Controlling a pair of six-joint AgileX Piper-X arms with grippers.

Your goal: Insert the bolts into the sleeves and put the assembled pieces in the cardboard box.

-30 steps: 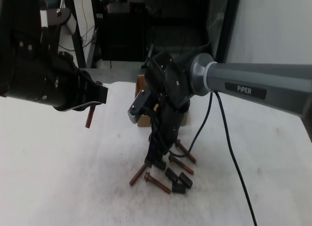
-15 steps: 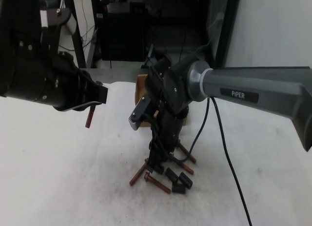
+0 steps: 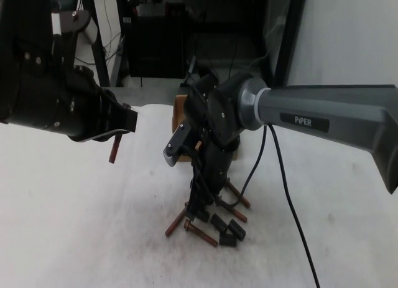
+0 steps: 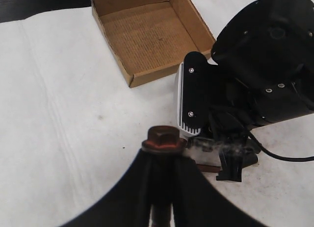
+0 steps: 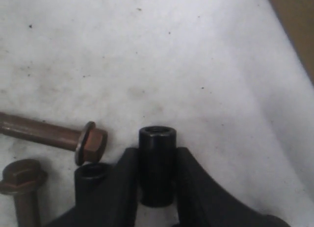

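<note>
Right gripper has dipped, pinching a sleeve mid-body (hard, slick steel, likely); left gripper clamps a bolt.

A bolt is being held in the left gripper above the bench, left of centre. A sleeve is being clasped by the right gripper among loose bolts and sleeves, before the cardboard box.

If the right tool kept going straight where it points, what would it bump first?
Probably the white cloth: the right tool points down at it, and the black sleeve between its fingers would touch first. Distance is unclear.
</note>
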